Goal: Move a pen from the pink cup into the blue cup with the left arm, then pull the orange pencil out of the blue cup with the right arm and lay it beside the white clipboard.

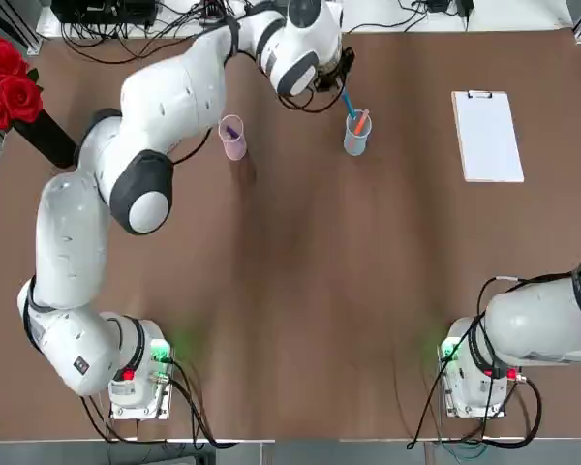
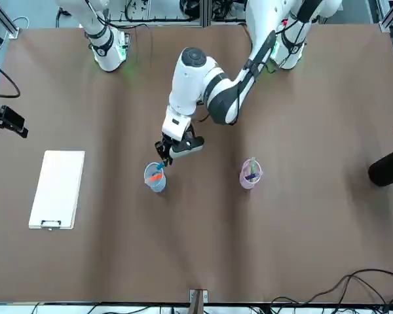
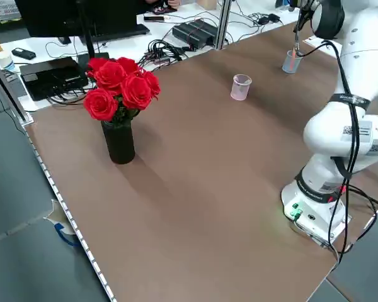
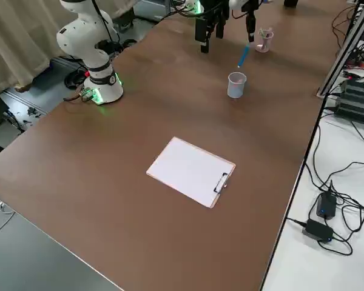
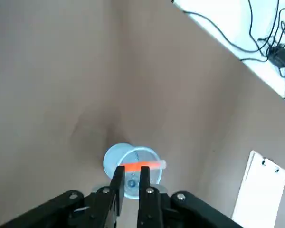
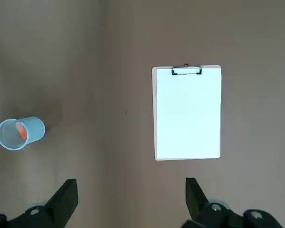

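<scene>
While my left gripper [image 1: 344,89] hung over the blue cup [image 1: 356,135] near the top middle of the top view, its jaws were pinched shut on the pen [image 4: 243,57]. That pen sloped down from my fingers [image 5: 118,183] with its lower tip at the cup's rim; in the right side view it looked just above the rim, and I could not tell whether it had entered.

I judged the pen light and stiff, a thin smooth stick that could swivel in a two-point pinch, so a hold near its upper end, as I had it, suited dropping it in tip first. The blue cup was a small translucent tumbler with a round rim, thin-walled and probably light enough to tip or slide at a nudge. The orange pencil [image 5: 142,166] leaned inside it, lying across the mouth in my left wrist view, slim and rigid; I judged its upper end, up by the rim, the place to take it later.

The pink cup [image 1: 232,138], the same shape in pale pink, stood left of the blue one in the top view, well apart, with a purple pen [image 2: 251,174] in it. The clipboard [image 1: 486,135], flat and white with a dark clip, lay at the upper right. My right gripper [image 6: 130,197] hung idle with jaws spread wide, holding nothing. The table [image 1: 300,291] was smooth brown.
</scene>
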